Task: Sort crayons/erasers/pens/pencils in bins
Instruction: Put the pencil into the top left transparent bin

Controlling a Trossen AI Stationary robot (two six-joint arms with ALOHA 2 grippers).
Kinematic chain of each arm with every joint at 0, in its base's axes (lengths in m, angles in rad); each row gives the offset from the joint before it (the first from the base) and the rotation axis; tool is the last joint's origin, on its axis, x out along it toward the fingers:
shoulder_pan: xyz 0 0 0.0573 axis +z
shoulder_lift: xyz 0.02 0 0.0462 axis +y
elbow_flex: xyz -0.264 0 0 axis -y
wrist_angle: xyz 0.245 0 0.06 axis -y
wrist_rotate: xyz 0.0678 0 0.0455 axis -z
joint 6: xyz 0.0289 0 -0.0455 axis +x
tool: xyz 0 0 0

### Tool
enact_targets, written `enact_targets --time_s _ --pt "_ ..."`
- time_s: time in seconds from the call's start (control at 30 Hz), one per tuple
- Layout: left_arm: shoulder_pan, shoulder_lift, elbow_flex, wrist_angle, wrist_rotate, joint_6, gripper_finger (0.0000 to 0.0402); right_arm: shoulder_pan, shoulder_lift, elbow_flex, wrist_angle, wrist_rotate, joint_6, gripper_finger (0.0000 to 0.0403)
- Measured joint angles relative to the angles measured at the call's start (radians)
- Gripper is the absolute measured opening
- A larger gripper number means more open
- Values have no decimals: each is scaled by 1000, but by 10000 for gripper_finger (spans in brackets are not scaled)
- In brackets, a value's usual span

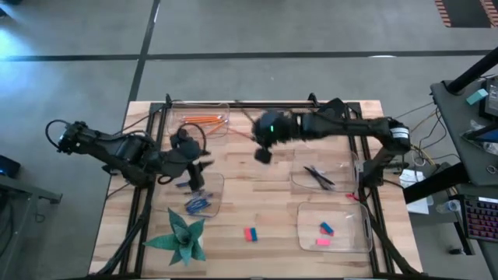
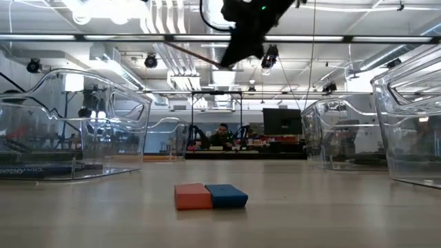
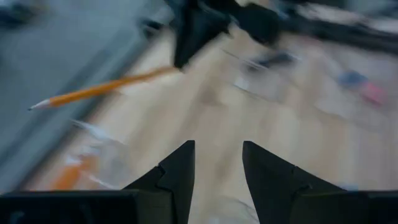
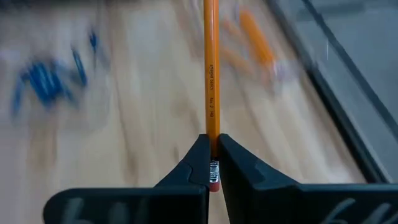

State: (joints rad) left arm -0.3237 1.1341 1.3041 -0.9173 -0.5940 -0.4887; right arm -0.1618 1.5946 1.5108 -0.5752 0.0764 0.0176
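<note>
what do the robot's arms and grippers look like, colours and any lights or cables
Both arms are matte black with jointed segments. The right arm has a green light near its wrist; black cables loop over the left arm. Each gripper, the left gripper and the right gripper, has two dark, wedge-shaped fingers.

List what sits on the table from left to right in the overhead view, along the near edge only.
Green succulent plant → loose pink and blue erasers → bin holding two more erasers.
</note>
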Motion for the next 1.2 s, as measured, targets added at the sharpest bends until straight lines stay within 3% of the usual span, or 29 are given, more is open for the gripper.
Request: enact_targets --time_s 0.17,0.27,0.33,0.43,0.63,0.73,0.9,1.03,1.2 --pt "60 1 -2 5 -264 0 121 -128 39 0 179 -140 -68 12" --pt "136 -2 -11 89 -277 49 121 -166 43 0 192 -162 -116 12" --pt "192 -14 -41 211 -221 149 121 -186 38 0 197 -166 -149 11" --pt "306 -34 -106 429 -31 267 121 -215 23 0 192 -167 -191 11" --pt "536 -40 -253 735 345 277 121 -284 -29 0 200 -170 -204 11" --pt "601 -39 -344 955 466 260 121 -313 -44 0 229 -213 -201 12" --pt "668 -38 -533 1351 491 184 121 -323 -56 0 364 -321 -170 12" --pt "696 -38 -673 1611 492 81 121 -323 -56 0 427 -323 -148 12" --pt "703 -49 -744 1680 495 -8 121 -324 -57 0 369 -320 -148 12"
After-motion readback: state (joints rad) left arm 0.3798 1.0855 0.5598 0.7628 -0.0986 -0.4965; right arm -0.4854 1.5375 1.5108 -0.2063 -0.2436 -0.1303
